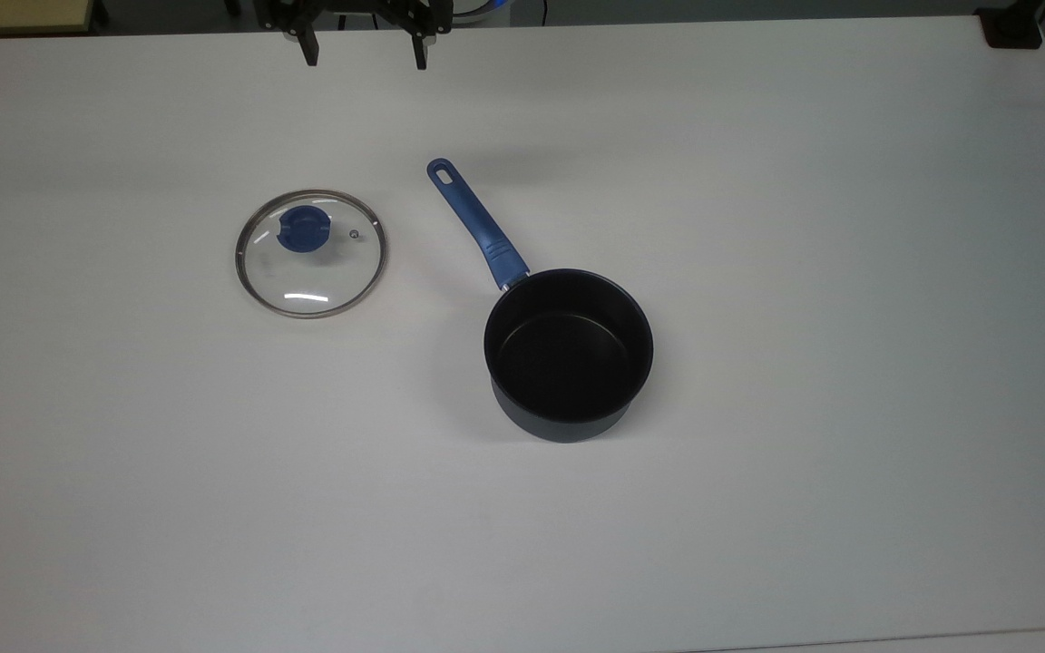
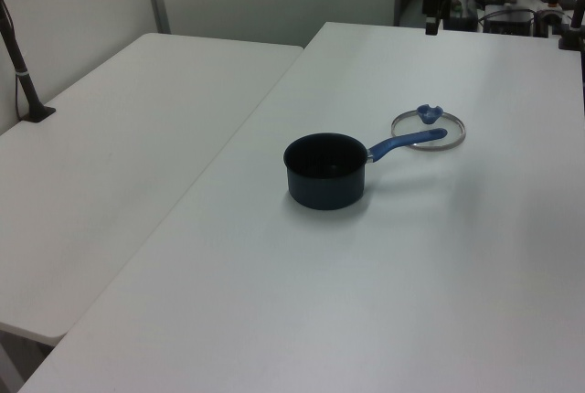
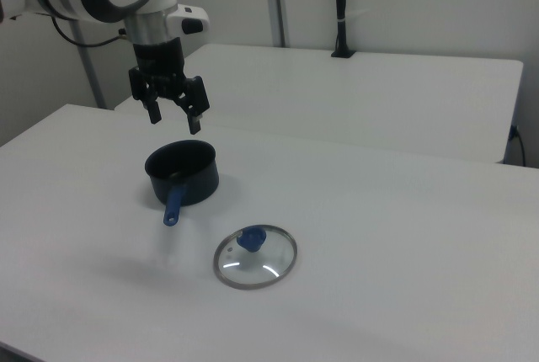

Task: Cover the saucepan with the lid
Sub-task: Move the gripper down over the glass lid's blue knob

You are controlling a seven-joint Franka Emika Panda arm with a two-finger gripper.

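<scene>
The lid (image 1: 311,253), clear glass with a steel rim and a blue knob, lies flat on the white table at the top view's left; it is also the lid (image 2: 429,127) and the lid (image 3: 255,258). The saucepan (image 1: 569,354), dark with a black inside, stands upright to the lid's right, its long blue handle (image 1: 475,225) pointing up-left. It is also the saucepan (image 2: 325,170) and the saucepan (image 3: 182,173). My gripper (image 1: 364,53) hangs open and empty high above the table's far edge, apart from both; it is also the gripper (image 3: 174,119).
The white table (image 1: 758,508) spreads wide around both things. A second white table (image 2: 110,164) adjoins it on the left view's left. A black post base (image 1: 1010,27) sits at the top view's upper right corner. Equipment (image 2: 503,0) stands beyond the far edge.
</scene>
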